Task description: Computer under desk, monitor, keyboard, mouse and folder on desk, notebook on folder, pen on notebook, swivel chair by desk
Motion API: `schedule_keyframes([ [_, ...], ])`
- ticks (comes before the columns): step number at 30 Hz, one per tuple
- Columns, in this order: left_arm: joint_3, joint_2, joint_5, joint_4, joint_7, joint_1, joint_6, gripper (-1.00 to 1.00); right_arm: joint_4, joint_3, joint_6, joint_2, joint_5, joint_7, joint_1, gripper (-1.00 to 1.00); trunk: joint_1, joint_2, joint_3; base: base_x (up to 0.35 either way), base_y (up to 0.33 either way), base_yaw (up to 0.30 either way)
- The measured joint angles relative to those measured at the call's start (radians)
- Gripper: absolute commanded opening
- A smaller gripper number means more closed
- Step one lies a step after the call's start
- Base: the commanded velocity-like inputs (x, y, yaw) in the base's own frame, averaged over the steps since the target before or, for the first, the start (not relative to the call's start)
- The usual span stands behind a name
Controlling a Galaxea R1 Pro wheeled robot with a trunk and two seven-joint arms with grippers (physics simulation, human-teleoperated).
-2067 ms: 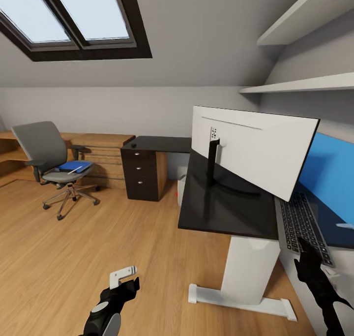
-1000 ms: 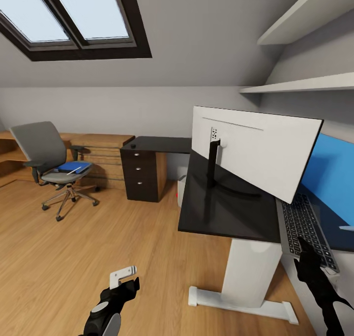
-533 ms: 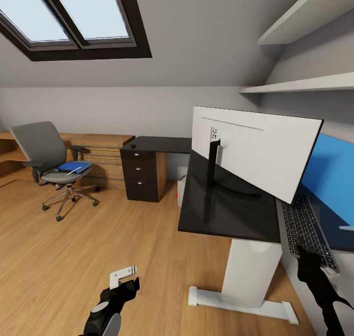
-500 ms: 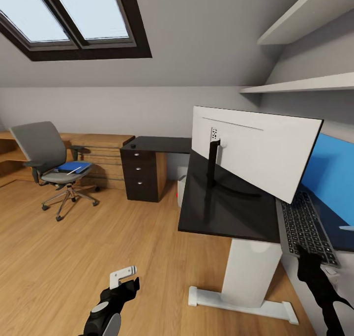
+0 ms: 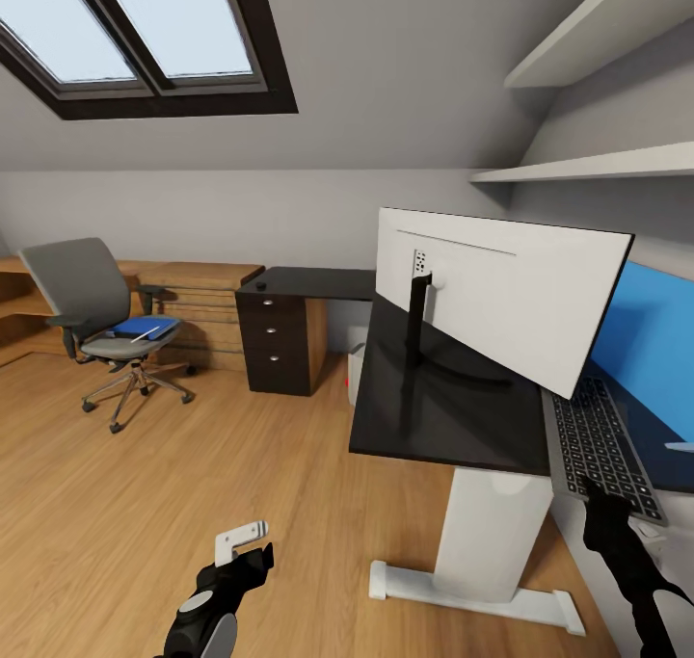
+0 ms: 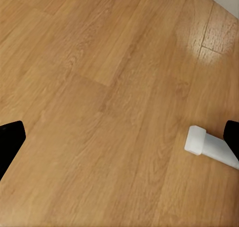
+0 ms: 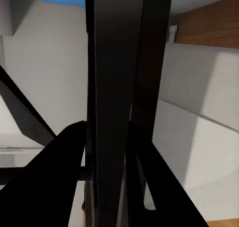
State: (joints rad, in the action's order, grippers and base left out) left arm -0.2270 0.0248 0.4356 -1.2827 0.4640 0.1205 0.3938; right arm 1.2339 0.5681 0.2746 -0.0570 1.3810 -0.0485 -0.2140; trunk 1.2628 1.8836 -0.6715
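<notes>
The white-backed monitor (image 5: 501, 292) stands on the black desk (image 5: 434, 417). Beside it, at the desk's right edge, the grey keyboard (image 5: 596, 441) lies tilted, and my right gripper (image 5: 602, 499) is shut on its near end. In the right wrist view a dark slab, the keyboard (image 7: 117, 62), sits clamped between the fingers of that gripper (image 7: 112, 137). My left gripper (image 5: 246, 539) hangs open over the floor. Far left, the swivel chair (image 5: 92, 311) carries the blue folder (image 5: 145, 328) with a white item on top. A small dark mouse (image 5: 261, 285) rests on the drawer desk (image 5: 289, 330). A white computer case (image 5: 356, 364) stands under the desk.
The black desk's white leg and foot (image 5: 482, 552) stand on the wooden floor between my arms; that foot (image 6: 209, 147) also shows below the left gripper (image 6: 119, 137). Wall shelves (image 5: 598, 167) hang over the desk. A blue surface (image 5: 646, 350) lies behind the monitor.
My right gripper has slipped slightly lower and nearer with the keyboard's end. The view shifted a touch. My left arm and the chair have stayed put.
</notes>
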Motion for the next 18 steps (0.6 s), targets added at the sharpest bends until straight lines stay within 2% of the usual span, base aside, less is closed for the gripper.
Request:
schedule_keyframes([
  [18, 0.0, 0.0, 0.0, 0.0, 0.0, 0.0, 0.0, 1.0, 0.002, 0.002, 0.0, -0.008, 0.009, 0.01, 0.0, -1.0, 0.0, 0.0, 0.0, 0.0, 0.0, 0.0],
])
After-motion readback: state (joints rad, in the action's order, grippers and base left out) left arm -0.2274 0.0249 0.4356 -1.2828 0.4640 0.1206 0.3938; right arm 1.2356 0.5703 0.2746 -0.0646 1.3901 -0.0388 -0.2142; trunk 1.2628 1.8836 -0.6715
